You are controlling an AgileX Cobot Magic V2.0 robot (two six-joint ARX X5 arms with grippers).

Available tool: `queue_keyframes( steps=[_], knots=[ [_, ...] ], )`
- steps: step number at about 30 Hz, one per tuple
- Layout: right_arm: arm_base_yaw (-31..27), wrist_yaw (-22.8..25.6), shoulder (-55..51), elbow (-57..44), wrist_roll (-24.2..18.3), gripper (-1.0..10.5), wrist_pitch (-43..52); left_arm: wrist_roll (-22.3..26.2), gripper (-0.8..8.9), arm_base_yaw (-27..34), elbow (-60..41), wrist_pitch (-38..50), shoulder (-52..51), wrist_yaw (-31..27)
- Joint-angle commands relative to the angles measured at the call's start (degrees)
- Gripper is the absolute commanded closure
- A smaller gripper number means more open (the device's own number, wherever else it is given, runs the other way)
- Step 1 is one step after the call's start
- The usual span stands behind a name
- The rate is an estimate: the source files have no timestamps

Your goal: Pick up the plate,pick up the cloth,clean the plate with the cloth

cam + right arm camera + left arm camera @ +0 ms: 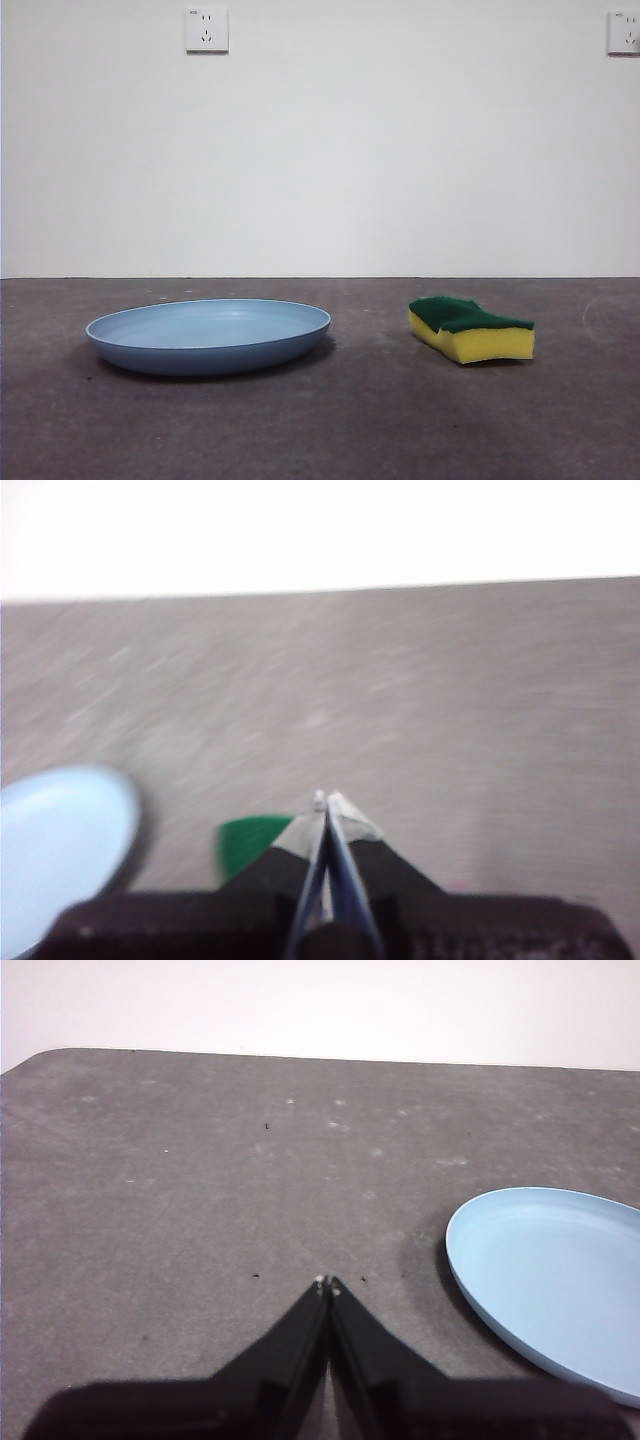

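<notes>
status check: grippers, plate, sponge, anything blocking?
Left gripper shut, empty, beside plate. Right gripper shut, empty, above sponge. Plate and sponge both on the table, apart, untouched. Nothing blocking either.

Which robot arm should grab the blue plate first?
Probably the left. The left gripper, fingers shut, has the plate close beside it. The right gripper sits nearer the sponge, so it suits that instead.
</notes>
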Motion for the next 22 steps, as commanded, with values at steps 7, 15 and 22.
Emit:
queue_keyframes(
  steps=[7, 15, 22],
  knots=[
    [-9.49, -0.09, -11.41, -13.09, -0.33, 9.5, 10.01, -0.17, 8.16, 0.15, -0.83, 0.26, -0.15, -0.04],
    [-9.81, -0.11, -20.46, -25.51, -0.31, 9.5, 17.18, -0.17, 8.16, 0.15, -0.83, 0.26, -0.15, -0.04],
    [-10.34, -6.78, -27.28, -30.34, -1.03, 9.5, 16.76, -0.17, 8.16, 0.15, -0.83, 0.26, -0.15, -0.04]
  ],
)
